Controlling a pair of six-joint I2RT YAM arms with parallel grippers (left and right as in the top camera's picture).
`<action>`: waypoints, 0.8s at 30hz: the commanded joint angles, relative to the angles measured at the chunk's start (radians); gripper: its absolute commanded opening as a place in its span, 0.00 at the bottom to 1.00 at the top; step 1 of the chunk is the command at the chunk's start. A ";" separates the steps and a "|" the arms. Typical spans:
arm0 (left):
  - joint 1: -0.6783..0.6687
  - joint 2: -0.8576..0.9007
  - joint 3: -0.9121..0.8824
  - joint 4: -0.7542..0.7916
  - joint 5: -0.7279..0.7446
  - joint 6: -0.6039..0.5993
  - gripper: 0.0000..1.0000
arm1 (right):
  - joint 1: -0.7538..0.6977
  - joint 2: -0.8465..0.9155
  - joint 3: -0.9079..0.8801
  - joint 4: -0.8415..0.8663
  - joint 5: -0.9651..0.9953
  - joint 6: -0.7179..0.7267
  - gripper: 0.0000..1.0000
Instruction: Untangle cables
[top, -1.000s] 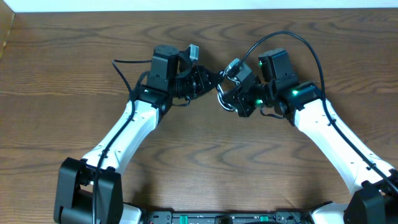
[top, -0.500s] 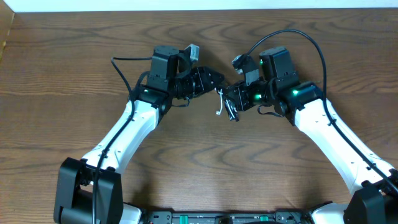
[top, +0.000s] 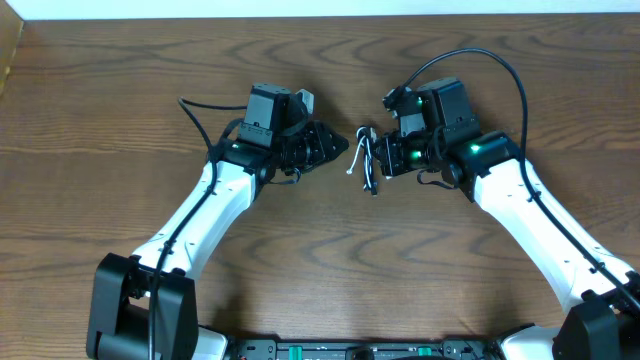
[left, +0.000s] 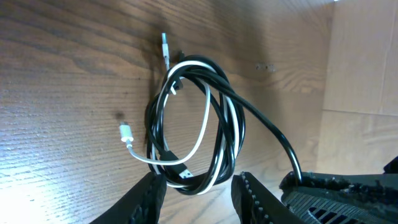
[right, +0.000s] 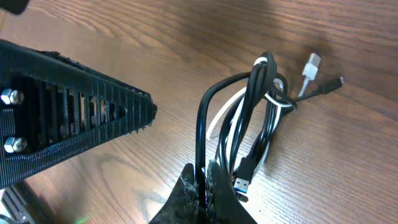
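Wood-grain table (top: 100, 120), tangled black and white cables (top: 366, 162) held above it
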 joint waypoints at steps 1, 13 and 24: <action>-0.017 0.033 0.007 -0.002 -0.024 0.063 0.39 | -0.001 0.006 0.013 -0.018 0.047 0.024 0.01; 0.028 0.067 0.008 0.005 -0.076 0.077 0.35 | 0.021 0.109 0.008 0.093 -0.053 0.003 0.11; 0.246 0.032 0.007 -0.003 0.027 0.126 0.35 | 0.075 0.192 0.008 0.126 0.158 0.113 0.22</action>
